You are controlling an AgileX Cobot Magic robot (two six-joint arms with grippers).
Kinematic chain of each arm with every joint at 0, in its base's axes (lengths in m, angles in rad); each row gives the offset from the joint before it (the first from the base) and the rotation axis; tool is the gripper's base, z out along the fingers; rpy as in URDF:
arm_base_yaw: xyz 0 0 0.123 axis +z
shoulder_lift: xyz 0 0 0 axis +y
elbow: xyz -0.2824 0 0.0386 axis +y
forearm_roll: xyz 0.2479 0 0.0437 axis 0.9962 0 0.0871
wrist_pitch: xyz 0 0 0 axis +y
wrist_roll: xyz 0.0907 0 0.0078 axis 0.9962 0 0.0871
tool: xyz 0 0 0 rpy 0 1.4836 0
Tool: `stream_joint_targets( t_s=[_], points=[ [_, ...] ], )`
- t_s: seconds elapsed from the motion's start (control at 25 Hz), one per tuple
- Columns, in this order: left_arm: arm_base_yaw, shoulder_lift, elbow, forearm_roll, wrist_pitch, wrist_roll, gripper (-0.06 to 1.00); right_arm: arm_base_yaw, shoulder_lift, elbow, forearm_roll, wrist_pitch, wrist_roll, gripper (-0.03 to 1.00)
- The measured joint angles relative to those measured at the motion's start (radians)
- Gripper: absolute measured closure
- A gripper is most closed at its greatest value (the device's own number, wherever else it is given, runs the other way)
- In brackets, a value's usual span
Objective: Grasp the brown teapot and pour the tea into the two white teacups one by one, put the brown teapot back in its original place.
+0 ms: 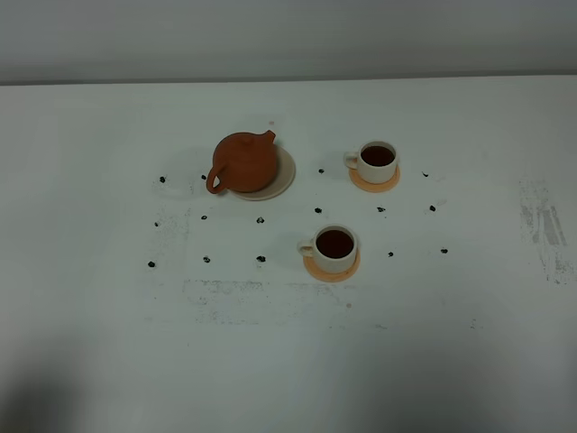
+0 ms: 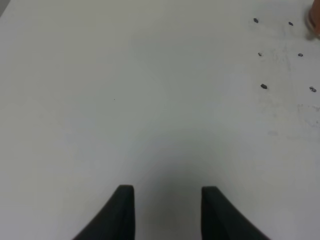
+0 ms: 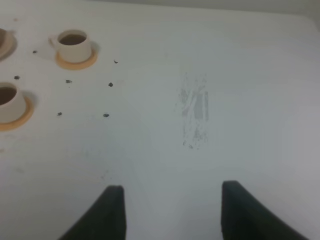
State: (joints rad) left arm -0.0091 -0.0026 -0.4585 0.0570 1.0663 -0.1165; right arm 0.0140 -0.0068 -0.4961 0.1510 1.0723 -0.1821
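Observation:
The brown teapot (image 1: 243, 161) stands upright on its beige saucer (image 1: 283, 179) at the table's back centre, handle to the left, spout to the back right. Two white teacups on orange coasters hold dark tea: one at back right (image 1: 376, 161), one nearer the front (image 1: 334, 248). Both cups also show in the right wrist view, one (image 3: 74, 45) whole and one (image 3: 10, 102) cut by the edge. My left gripper (image 2: 167, 192) is open over bare table. My right gripper (image 3: 172, 192) is open over bare table. Neither arm shows in the exterior view.
Small black marks (image 1: 260, 220) dot the white table (image 1: 451, 343) around the teapot and cups. A grey scuff (image 1: 541, 221) lies at the right; it also shows in the right wrist view (image 3: 196, 112). A sliver of the teapot (image 2: 315, 20) shows at the left wrist view's edge.

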Motion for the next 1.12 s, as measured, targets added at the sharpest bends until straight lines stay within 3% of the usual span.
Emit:
stream_joint_targets(
  t_s=[1.12],
  points=[
    [0.000,-0.001,0.000,0.002,0.001,0.002,0.59,0.000,0.000,0.000,0.000,0.000,0.000,0.52]
  ],
)
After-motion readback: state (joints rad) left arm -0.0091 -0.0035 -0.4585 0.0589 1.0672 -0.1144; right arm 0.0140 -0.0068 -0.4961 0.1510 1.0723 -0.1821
